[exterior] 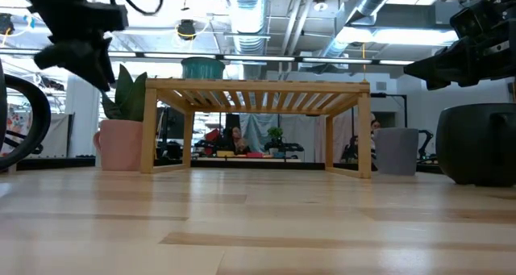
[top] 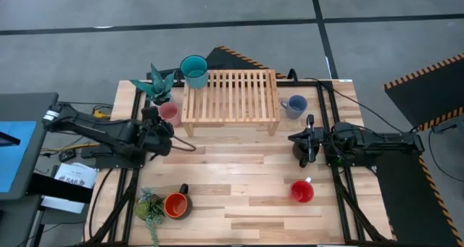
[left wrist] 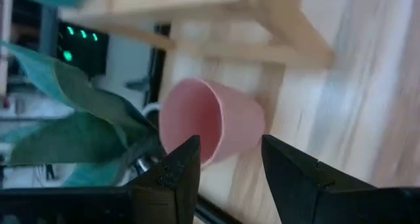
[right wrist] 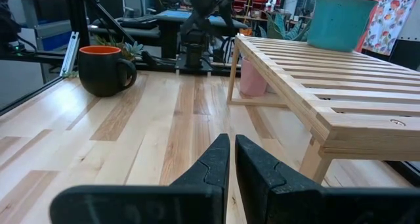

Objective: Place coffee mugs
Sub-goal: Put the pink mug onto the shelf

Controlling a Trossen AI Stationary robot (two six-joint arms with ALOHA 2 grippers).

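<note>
The pink mug (top: 170, 114) stands just ahead of the left pincer (top: 165, 128), whose fingers gape, empty; the right pincer (top: 302, 147), near-shut, is well apart.

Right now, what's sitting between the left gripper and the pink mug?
Nothing: the left wrist view shows the open left gripper aimed straight at the pink mug, only bare table between them.

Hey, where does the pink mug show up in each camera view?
High view: pink mug at the wooden rack's left front leg.
Low view: pink mug left of the rack.
Left wrist view: mug centre, beyond the open fingers.
Right wrist view: mug by the rack leg.
Shared landmark: the wooden rack.
</note>
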